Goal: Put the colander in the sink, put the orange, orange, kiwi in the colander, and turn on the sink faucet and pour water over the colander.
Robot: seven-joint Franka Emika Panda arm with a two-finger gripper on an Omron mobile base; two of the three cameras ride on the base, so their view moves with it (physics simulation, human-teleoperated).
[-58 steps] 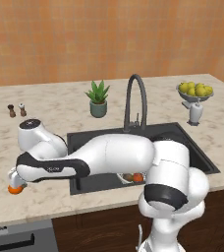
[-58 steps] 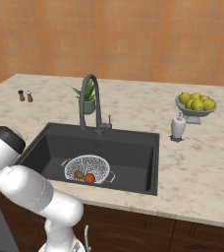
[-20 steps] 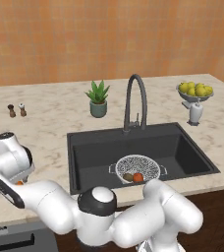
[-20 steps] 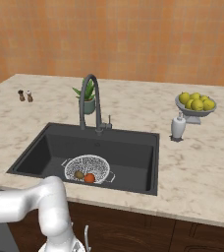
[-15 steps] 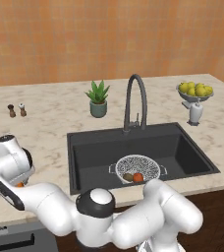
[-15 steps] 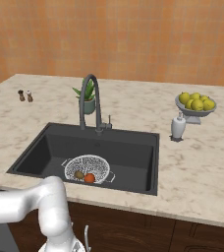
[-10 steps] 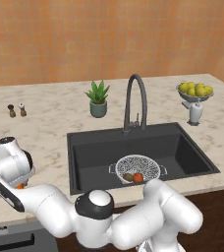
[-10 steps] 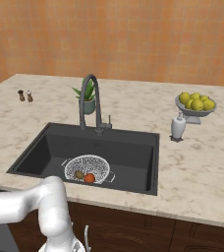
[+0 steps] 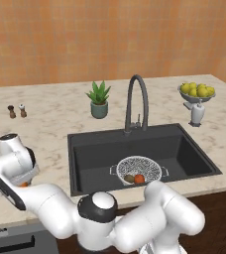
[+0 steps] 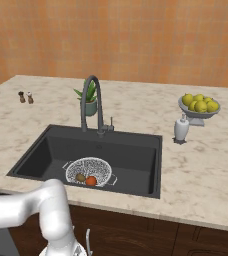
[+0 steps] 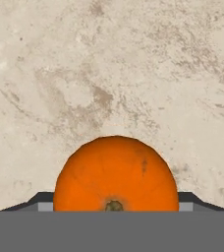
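Note:
A bright orange (image 11: 115, 174) is held just off the marble counter, and my gripper (image 11: 114, 199) is shut on it, a dark fingertip (image 11: 41, 199) pressed to each side. In the left base view my hand (image 9: 17, 161) hangs over the counter's left front, with a sliver of that orange (image 9: 24, 184) showing under it. The colander (image 9: 137, 165) (image 10: 88, 166) sits in the dark sink (image 9: 85, 154) (image 10: 136, 150). It holds the kiwi (image 9: 129, 178) (image 10: 80, 177) and the darker orange (image 9: 140, 178) (image 10: 91, 180). The faucet (image 9: 136, 99) (image 10: 92, 100) arches over the basin with no water running.
A potted plant (image 9: 99, 99) stands behind the sink's left corner. Two small shakers (image 9: 17, 111) are at the back left. A pedestal bowl of lemons (image 9: 197, 92) and a white bottle (image 9: 197, 114) stand at the right. My arm crosses low in front of the sink.
Since the earliest frames my arm has folded back from over the sink to low in front of it, the hand staying at the counter's left front. Over the last second the hand has barely moved. The colander's fruit is unmoved.

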